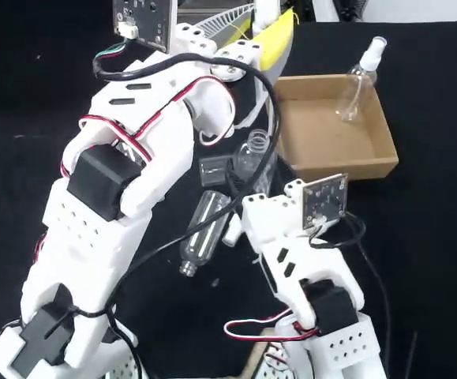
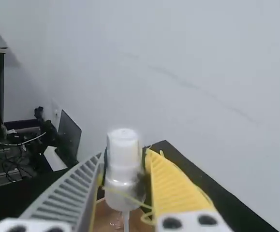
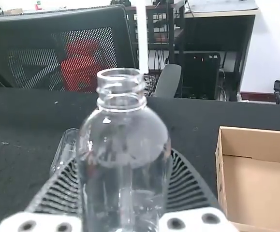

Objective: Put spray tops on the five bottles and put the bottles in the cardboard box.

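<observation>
My left gripper (image 1: 269, 30) is raised over the table's far side, shut on a white spray top (image 2: 123, 166) between its grey and yellow fingers (image 2: 171, 191). Below it, an upright clear bottle (image 1: 255, 155) with an open neck stands in my right gripper (image 3: 123, 215), which is shut on the bottle's (image 3: 123, 154) body. A second open bottle (image 1: 205, 230) lies on its side on the black table, just beside the held one. The cardboard box (image 1: 370, 158) sits at the right and holds one bottle with a spray top (image 1: 359, 82) leaning in its far corner.
The left arm's white links (image 1: 110, 205) cover much of the table's left and middle. The box's near wall (image 3: 236, 145) is close to the held bottle. Chairs and desks stand beyond the table's edge.
</observation>
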Action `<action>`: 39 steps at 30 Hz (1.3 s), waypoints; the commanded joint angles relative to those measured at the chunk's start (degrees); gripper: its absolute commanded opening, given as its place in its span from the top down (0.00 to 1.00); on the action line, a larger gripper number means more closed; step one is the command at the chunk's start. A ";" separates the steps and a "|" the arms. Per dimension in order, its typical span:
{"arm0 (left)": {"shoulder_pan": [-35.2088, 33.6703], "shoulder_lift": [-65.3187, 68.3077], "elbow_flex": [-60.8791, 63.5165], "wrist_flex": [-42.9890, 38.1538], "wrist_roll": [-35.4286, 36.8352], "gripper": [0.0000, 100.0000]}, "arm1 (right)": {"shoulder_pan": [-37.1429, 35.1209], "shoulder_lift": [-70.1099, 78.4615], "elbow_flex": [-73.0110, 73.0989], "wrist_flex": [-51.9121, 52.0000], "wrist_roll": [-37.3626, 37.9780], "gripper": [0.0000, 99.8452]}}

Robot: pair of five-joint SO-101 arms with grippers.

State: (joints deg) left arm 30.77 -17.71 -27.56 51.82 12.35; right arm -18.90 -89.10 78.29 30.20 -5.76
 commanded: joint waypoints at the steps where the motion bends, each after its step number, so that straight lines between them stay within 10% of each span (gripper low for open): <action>1: -1.01 -1.93 -1.01 0.44 -0.35 0.97 | -0.53 -1.19 -0.48 -1.76 -0.44 0.99; 39: -0.40 -6.59 9.01 -7.56 -3.43 0.97 | -0.70 -1.19 -0.75 -1.67 -0.44 0.99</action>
State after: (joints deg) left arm 30.42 -23.60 -18.51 46.90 9.45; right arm -18.99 -89.01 78.37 30.20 -5.76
